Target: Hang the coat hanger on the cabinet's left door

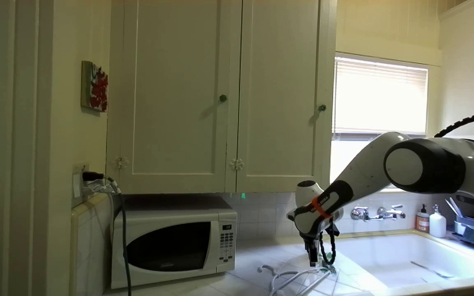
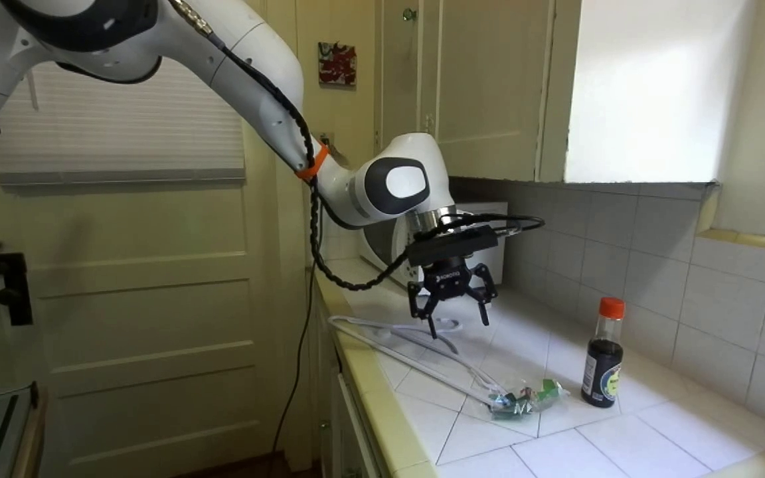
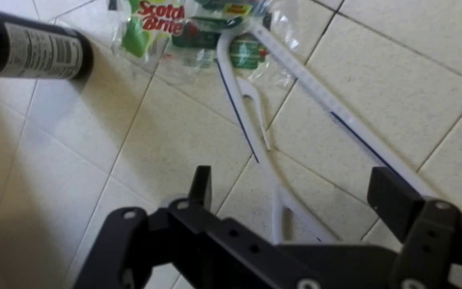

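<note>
The white, triangular plastic coat hanger (image 3: 270, 170) lies on the white-tiled counter (image 2: 588, 451). The black two-fingered gripper (image 2: 460, 322) hangs above it, fingers spread wide and holding nothing. Taking the wrist view as a dial, its fingertips sit near 7 and 4 o'clock, the hanger's sloping shoulder showing between them.

The step looks like the grasp. I would nudge slightly toward 9 o'clock, since the 4 o'clock finger may land on the long straight bar, then sink straight down and close on the shoulder. Lift slowly: the clear-and-green plastic Scotch-Brite packet (image 3: 199, 40) at 12 o'clock overlaps the hanger's end and could drag along. Which lies on top, I cannot tell.

The clearance under the fingertips is hard to judge. The gripper's body hides the lower hanger in the wrist view; the curled white hook (image 1: 266, 267) shows in an exterior view, at the hanger's 10 o'clock. There the cabinet's left door (image 1: 175, 102), cream-painted with a recessed panel, stands at 11 o'clock from the gripper, its top cut off; its small, round, dark knob (image 1: 223, 98) seems the likely hanging place.
</note>
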`<state>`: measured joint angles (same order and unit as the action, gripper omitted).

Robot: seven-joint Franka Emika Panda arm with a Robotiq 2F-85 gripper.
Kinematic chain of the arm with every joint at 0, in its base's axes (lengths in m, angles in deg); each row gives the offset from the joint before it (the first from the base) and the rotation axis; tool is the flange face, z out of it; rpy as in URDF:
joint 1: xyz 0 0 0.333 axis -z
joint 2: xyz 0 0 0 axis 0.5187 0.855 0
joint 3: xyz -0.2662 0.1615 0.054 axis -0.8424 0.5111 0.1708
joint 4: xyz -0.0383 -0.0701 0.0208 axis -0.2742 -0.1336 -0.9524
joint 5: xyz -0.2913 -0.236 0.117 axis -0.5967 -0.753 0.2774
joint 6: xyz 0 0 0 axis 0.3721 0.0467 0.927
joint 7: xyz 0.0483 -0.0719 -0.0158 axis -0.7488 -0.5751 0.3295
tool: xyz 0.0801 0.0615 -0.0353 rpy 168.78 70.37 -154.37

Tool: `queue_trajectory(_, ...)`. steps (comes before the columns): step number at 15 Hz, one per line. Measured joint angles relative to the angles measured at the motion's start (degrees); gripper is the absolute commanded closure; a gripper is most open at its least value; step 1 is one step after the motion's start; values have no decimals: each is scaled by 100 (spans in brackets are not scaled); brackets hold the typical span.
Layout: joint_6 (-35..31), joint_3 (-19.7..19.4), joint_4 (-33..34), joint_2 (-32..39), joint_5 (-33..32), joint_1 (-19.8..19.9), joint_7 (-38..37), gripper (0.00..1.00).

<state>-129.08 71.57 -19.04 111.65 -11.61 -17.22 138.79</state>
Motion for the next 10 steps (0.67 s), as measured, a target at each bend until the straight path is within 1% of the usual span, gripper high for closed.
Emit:
queue_trajectory(2,-523,186,-131,68,176,211,620,0)
queue_trajectory(3,-671,328,-152,125,345,335,976,0)
queue_trajectory(5,-725,661,-140,256,765,583,1690,0)
queue_trajectory(6,-707,767,-120,323,928,654,1934,0)
queue_trajectory(8,-632,811,-77,422,1107,675,2135,0)
queue_trajectory(10,-442,777,-1,464,1203,663,2141,0)
